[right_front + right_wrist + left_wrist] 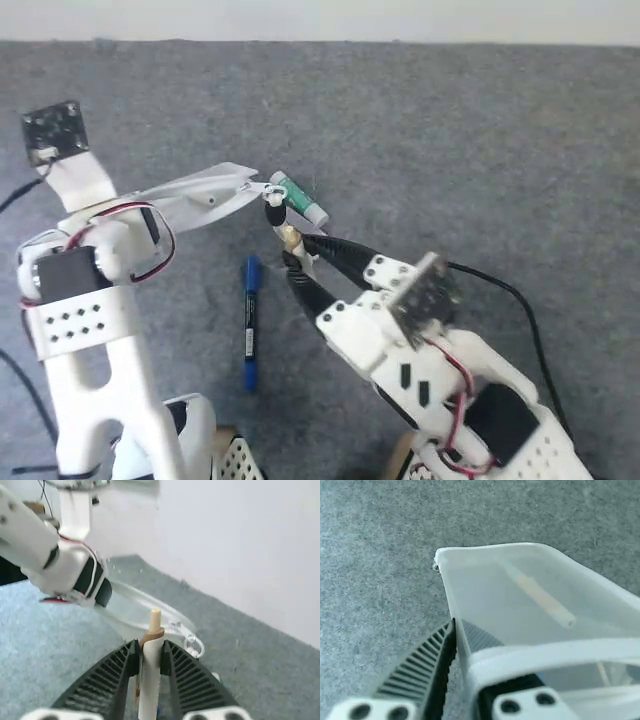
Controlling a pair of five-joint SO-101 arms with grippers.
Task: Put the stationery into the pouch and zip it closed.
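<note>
The translucent white pouch (205,192) is held off the grey table by my left gripper (455,626), which is shut on its edge. Its zipper pull (272,190) hangs at the end nearest the right arm. My right gripper (291,252) is shut on a pale wooden pencil (150,652) whose tip (155,614) points at the pouch mouth (145,611). A pale stick (540,598) shows through the pouch wall; I cannot tell whether it is inside. A green and white tube (299,199) lies just beyond the pouch end. A blue pen (250,320) lies between the arms.
Grey carpet-like cover (460,140) spreads over the table, with open room at the back and right. A small black board (55,130) sits at the far left. A black cable (510,295) trails from the right arm.
</note>
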